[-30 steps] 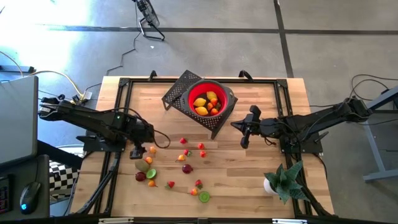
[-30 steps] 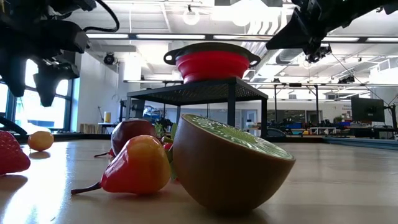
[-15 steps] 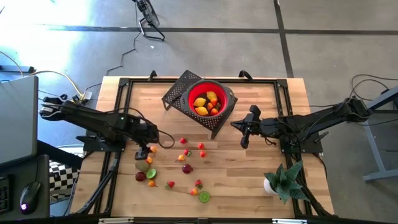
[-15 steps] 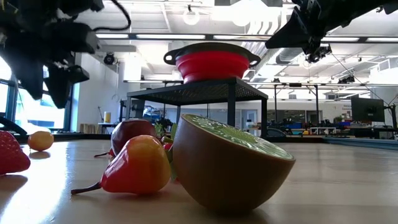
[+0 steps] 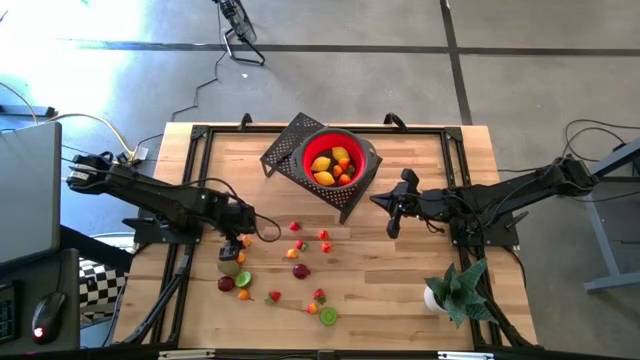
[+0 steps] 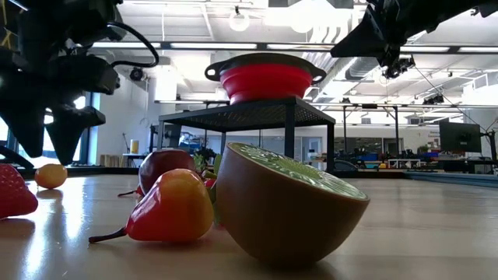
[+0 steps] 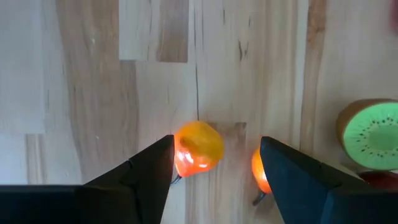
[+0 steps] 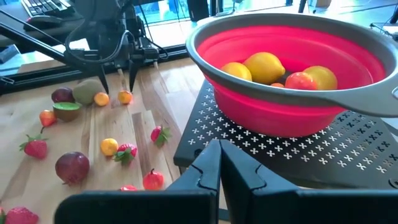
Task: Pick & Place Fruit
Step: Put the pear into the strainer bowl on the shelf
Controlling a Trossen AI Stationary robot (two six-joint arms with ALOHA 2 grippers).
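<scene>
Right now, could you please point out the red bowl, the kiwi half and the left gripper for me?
red bowl (image 8: 273,118), right wrist view, on its outer wall.
kiwi half (image 6: 288,206), low view, on its brown skin.
left gripper (image 7: 214,168), left wrist view, midway between its open fingertips.

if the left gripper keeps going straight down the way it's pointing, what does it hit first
Most likely the small orange fruit lying between the open fingers of the left gripper, then the wooden table beneath it. A second orange fruit sits against one finger.
</scene>
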